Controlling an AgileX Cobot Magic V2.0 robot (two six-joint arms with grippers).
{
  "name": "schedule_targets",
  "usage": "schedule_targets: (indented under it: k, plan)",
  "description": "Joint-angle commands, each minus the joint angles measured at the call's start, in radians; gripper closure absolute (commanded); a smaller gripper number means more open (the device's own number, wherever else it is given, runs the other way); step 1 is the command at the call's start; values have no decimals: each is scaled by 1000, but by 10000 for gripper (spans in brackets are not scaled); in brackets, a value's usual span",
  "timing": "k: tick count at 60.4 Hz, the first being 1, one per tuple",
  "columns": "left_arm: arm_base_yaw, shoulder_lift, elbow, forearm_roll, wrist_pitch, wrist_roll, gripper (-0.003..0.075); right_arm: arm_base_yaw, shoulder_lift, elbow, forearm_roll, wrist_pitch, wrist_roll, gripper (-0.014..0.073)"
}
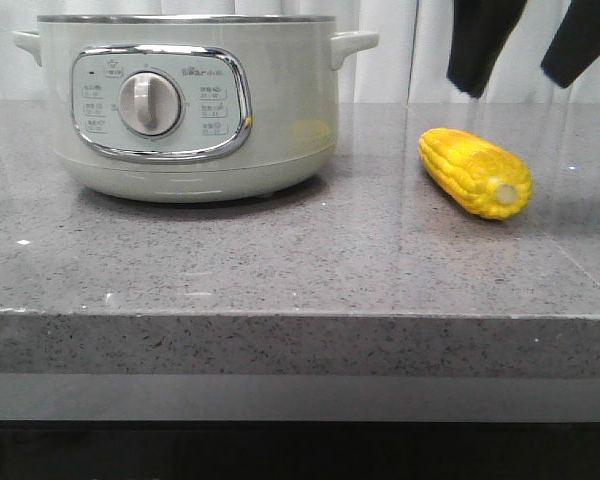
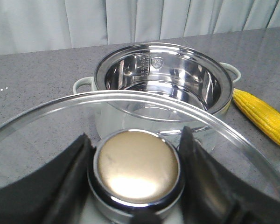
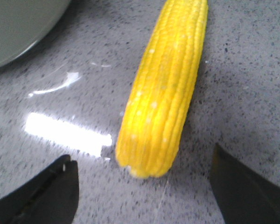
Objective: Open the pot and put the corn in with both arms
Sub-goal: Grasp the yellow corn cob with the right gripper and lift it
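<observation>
The pot (image 1: 185, 105) stands open on the left of the grey worktop (image 1: 300, 270), and the left pincer (image 2: 135, 182) is clamped on the knob (image 2: 137, 165) of its glass lid (image 2: 46, 112), held clear of the rim. The corn (image 1: 475, 172) lies on the worktop to the pot's right, with the right pincer (image 3: 142, 186) above it, spread wide and gripping nothing

Low front view faces the counter; both wrist views share the corn (image 3: 165, 88).
</observation>
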Motion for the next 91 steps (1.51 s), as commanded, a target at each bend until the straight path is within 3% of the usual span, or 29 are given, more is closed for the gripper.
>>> schedule_targets:
  k: [1, 50, 54, 66, 91]
  plan:
    - [0, -1, -34, -8, -143, -11, 472, -8, 17, -67, -1, -18, 20, 1]
    - [0, -1, -34, -8, -143, -11, 472, -8, 202, -83, -65, -86, 59, 6]
    - [0, -1, -34, -8, -143, -11, 472, -8, 203, -83, -65, -81, 59, 42]
    - [0, -1, -34, -8, -143, -11, 472, -8, 203, -83, -65, -66, 59, 255]
    - [0, -1, -34, -8, -143, -11, 472, -6, 127, -146, -65, 5, 49, 265]
